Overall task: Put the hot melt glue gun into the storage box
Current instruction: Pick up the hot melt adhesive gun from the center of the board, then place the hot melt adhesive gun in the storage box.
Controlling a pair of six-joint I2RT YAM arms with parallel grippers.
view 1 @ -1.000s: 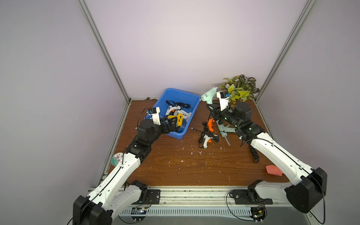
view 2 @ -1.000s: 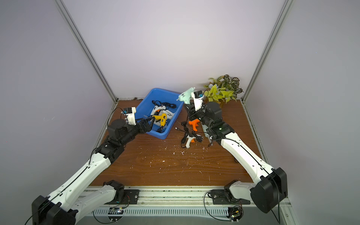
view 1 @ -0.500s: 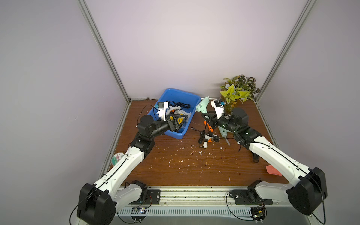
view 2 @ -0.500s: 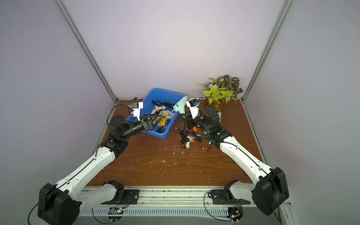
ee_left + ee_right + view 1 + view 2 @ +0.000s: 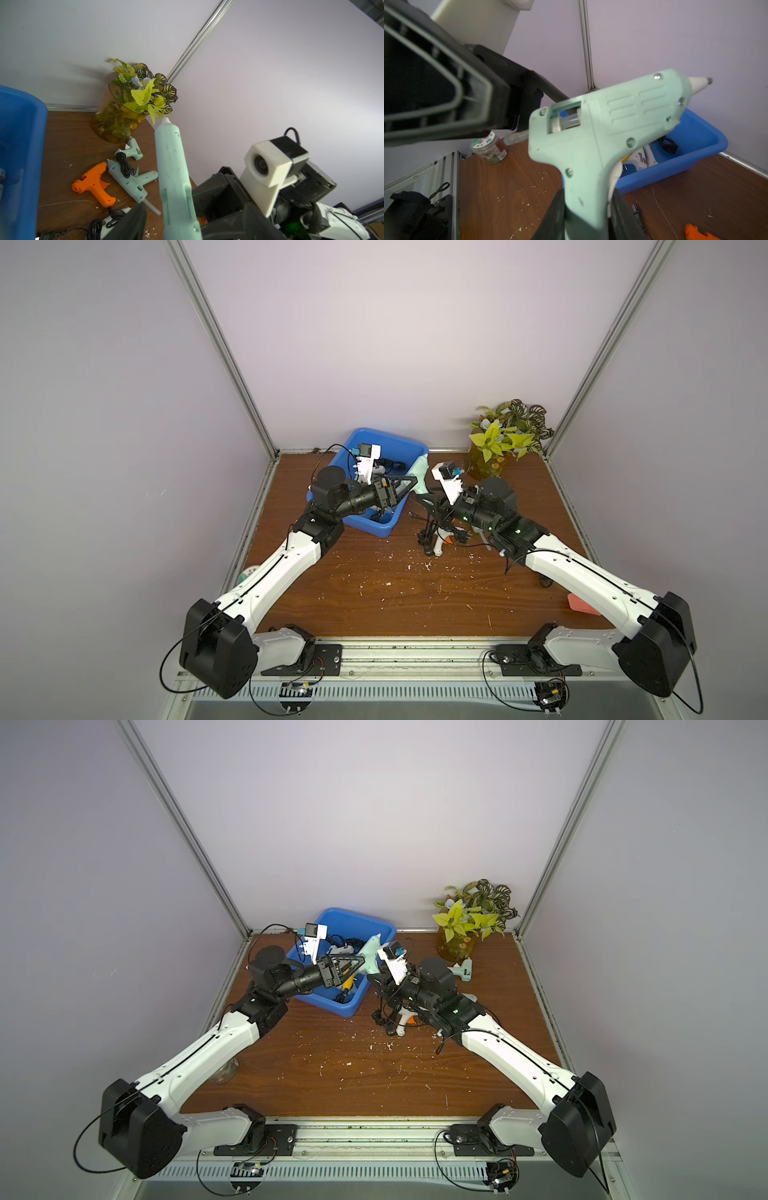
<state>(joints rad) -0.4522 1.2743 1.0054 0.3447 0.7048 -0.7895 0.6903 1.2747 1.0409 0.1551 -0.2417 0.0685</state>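
Left edge: a lidded jar [image 5: 490, 147] stands on the counter [image 5: 374, 593]. The left tool [image 5: 360, 962] reaches level across the storage box [image 5: 374, 526]. Its jaws stand part-way apart on either side of the mint glue gun [image 5: 612, 124] (a gap shows beside one finger in the left wrist view). The box holds several guns [image 5: 641, 158]. The mint glue gun is raised off the counter at the box's right rim, nozzle toward the back wall; whether it is over the rim or just beside it cannot be told. The right tool [image 5: 586, 207] is clamped on its handle. Further right, an orange gun [image 5: 93, 187], a large mint gun [image 5: 133, 182] and a small mint gun [image 5: 133, 149] lie on the counter before a potted plant [image 5: 505, 439].
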